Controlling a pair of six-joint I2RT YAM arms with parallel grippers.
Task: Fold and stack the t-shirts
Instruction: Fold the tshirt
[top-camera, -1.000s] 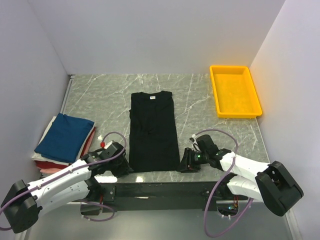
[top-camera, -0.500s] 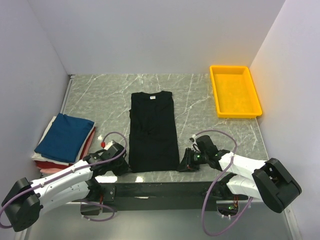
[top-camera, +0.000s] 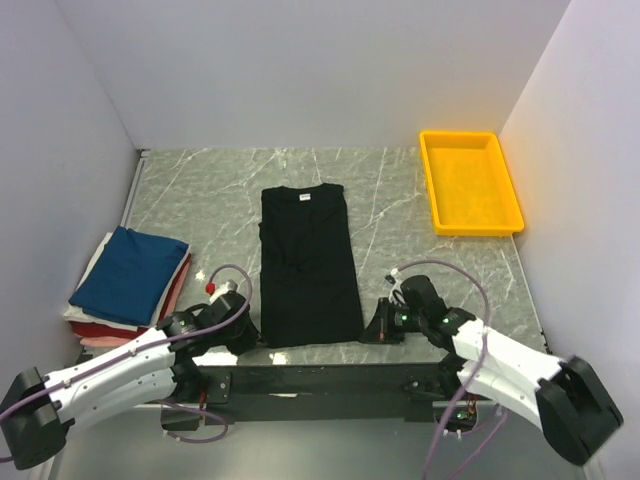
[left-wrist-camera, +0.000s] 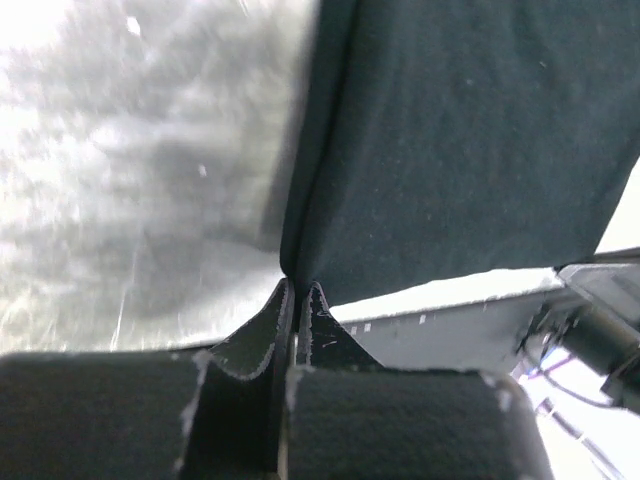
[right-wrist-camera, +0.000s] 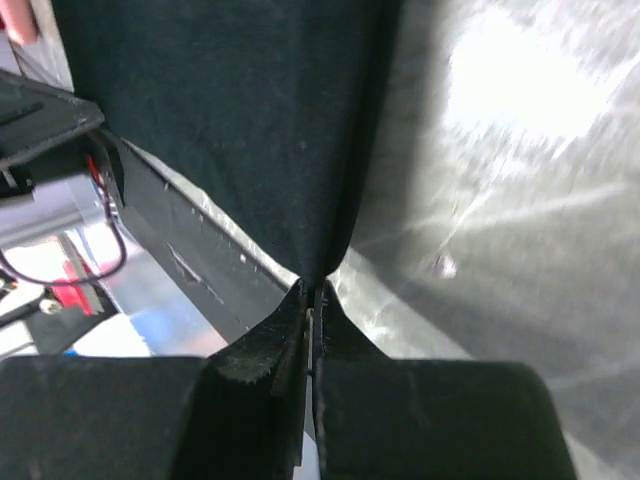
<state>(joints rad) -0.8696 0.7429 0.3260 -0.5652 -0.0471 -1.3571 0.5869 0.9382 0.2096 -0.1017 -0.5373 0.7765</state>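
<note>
Nearest you, your left gripper (left-wrist-camera: 297, 292) and right gripper (right-wrist-camera: 312, 292) each pinch a hem corner of one plain black short-sleeved cloth t-shirt (top-camera: 308, 265), spread flat centrally. Its small white neck label (top-camera: 302, 197) is unreadable. Leftward sits one folded stack (top-camera: 128, 275), navy-blue topmost.

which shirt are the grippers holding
The black t-shirt laid out mid-table: the left gripper and right gripper pinch its near corners. The navy t-shirt lies folded at the left, untouched.

L gripper (left-wrist-camera: 297, 292) at btm centre, jaws pressed together, tips nipping the near-left corner of the black shirt (left-wrist-camera: 470, 130). Shirt lies flat on marble table (left-wrist-camera: 130, 180), hem close to the table's near edge. Btm right, past that edge: cables (left-wrist-camera: 585, 350).
</note>
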